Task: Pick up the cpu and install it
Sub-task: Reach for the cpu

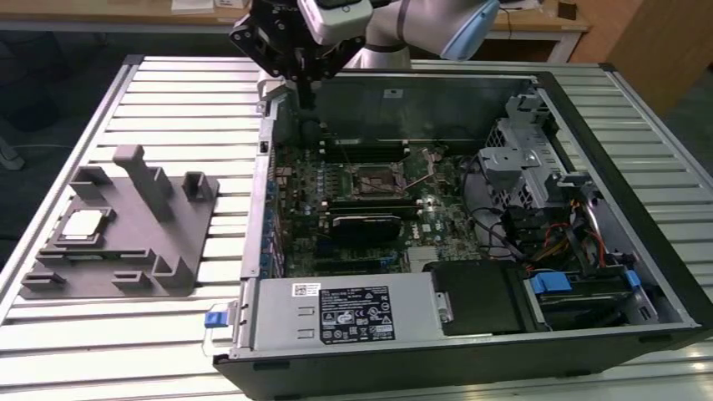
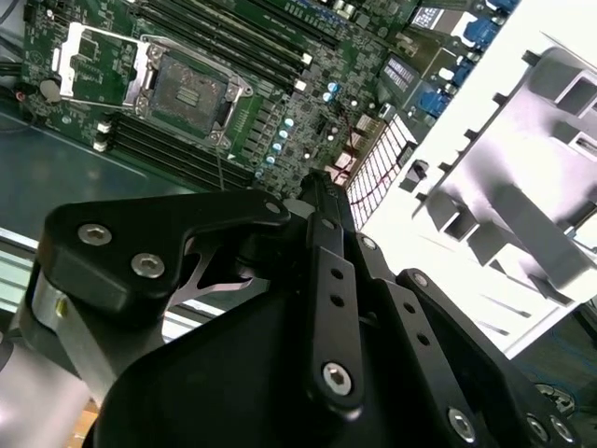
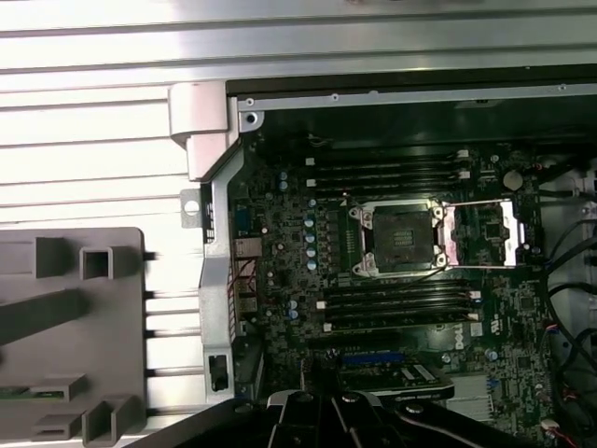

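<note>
**Jaw state.** The gripper (image 1: pixel 303 98) is seen over the back wall of the open computer case (image 1: pixel 624 167). Its jaws appear pressed together at the tip, and nothing is pinched between them. The same closed-looking tip is noted in the second wrist view (image 2: pixel 320 187).

**Location of part.** The cpu (image 1: pixel 86 225) is not in the case. It is seated flat in a recess of the grey fixture (image 1: pixel 167 242), which rests on the slatted table (image 1: pixel 167 100) toward the exterior view's left. The part and the gripper are well apart.

**Key relation.** In the exterior view, the cpu lies at about 8 o'clock from the gripper tip, outside the case wall. The socket (image 1: pixel 373 179) lies at about 5 o'clock from the tip and is much nearer to it. The tip is therefore judged to be closer to the install site than to the part to be picked. One arm is present, so no choice of arm arises.

**Axis.** The cpu is square, so no long axis is recorded. Its edges run roughly parallel to the fixture's edges.

**Appearance.** A pale, shiny metal top is seen, framed by a thin darker rim. The part lies level, face up and uncovered.

**Socket condition.** In the first wrist view the socket (image 3: pixel 401 238) is seen empty, and its load plate (image 3: pixel 480 233) is swung open to one side. Installation is judged not yet begun.
</note>
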Motion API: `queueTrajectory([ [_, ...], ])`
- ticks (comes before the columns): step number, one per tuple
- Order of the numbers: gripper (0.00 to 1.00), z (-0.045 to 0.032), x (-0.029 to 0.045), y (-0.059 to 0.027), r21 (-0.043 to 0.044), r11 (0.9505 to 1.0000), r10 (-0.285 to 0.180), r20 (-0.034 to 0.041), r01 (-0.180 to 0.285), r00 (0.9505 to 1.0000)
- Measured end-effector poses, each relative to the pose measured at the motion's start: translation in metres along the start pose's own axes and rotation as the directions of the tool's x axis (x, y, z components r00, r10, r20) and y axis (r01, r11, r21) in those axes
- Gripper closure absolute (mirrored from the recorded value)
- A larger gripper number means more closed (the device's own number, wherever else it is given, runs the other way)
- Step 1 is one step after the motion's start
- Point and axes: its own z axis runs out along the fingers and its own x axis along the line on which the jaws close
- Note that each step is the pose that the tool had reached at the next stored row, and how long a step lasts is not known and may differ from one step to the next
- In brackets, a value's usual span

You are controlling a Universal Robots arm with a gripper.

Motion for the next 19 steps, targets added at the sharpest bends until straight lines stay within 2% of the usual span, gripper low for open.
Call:
queueTrajectory([
  [12,0.89,-0.0003,0.0102,-0.0008,-0.0005,1.0000,0.000,0.0000,0.000,1.0000],
  [19,0.89,-0.0005,0.0187,-0.0014,-0.0006,1.0000,0.000,0.0000,0.000,1.0000],
])
